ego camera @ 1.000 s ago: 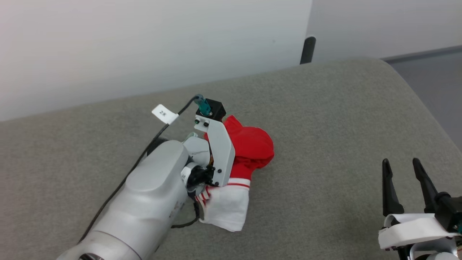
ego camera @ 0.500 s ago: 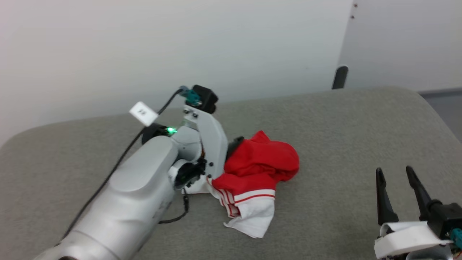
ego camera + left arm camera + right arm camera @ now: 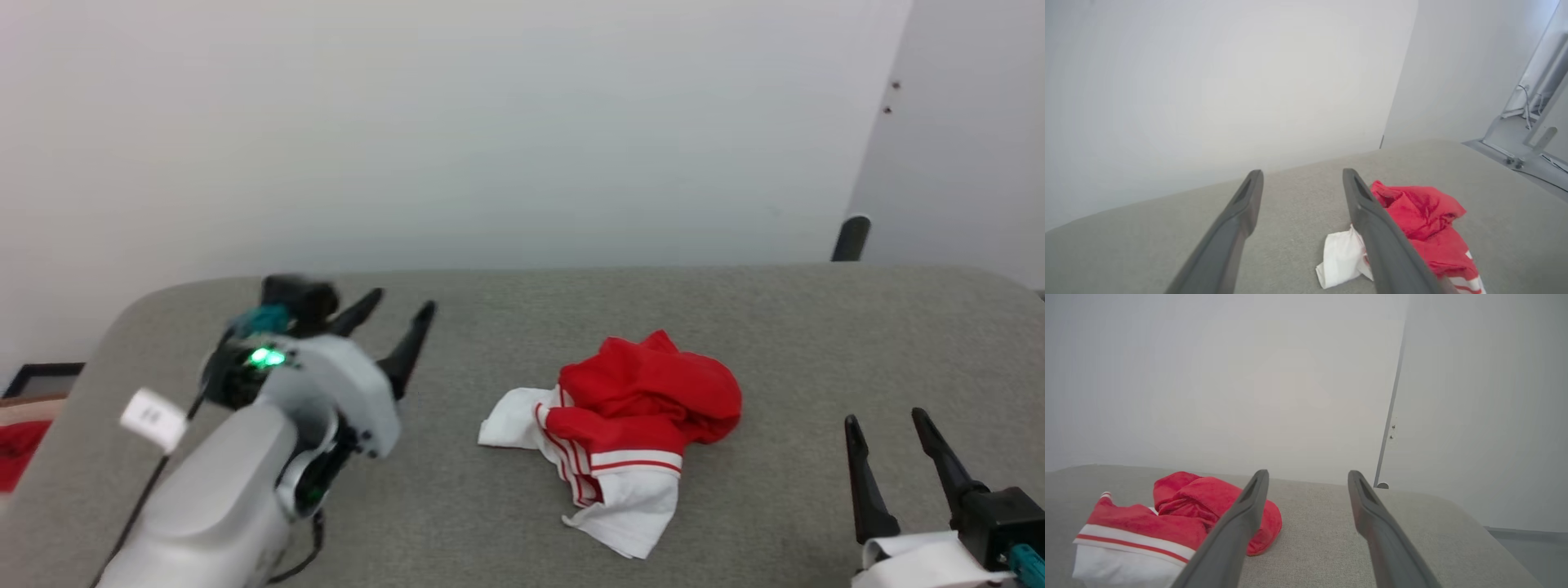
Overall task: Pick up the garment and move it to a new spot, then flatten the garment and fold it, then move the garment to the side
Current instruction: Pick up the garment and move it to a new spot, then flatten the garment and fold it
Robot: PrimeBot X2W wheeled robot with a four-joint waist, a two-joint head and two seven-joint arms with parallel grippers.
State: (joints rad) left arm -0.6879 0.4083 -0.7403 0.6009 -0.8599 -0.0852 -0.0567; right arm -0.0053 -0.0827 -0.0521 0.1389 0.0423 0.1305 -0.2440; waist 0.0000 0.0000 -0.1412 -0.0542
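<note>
Our left hand (image 3: 402, 300) and right hand (image 3: 884, 417) gape empty; the garment (image 3: 645, 400) lies bunched between them, ringed by bare counter (image 3: 775, 327).

The left forearm (image 3: 220, 498) was a smooth, rounded, pale-grey shell. The wrist plate (image 3: 359, 400) was the same grey, with small dark screws. A green light (image 3: 265, 356) glowed at the wrist, near a teal connector (image 3: 260, 318) and a black camera block (image 3: 298, 294). A black cable (image 3: 135, 514) carried a white tag (image 3: 151, 418). The left gripper (image 3: 402, 300) and right gripper (image 3: 885, 416) each had two long, dark, tapered fingers. The right wrist bore a white bracket (image 3: 922, 559).
</note>
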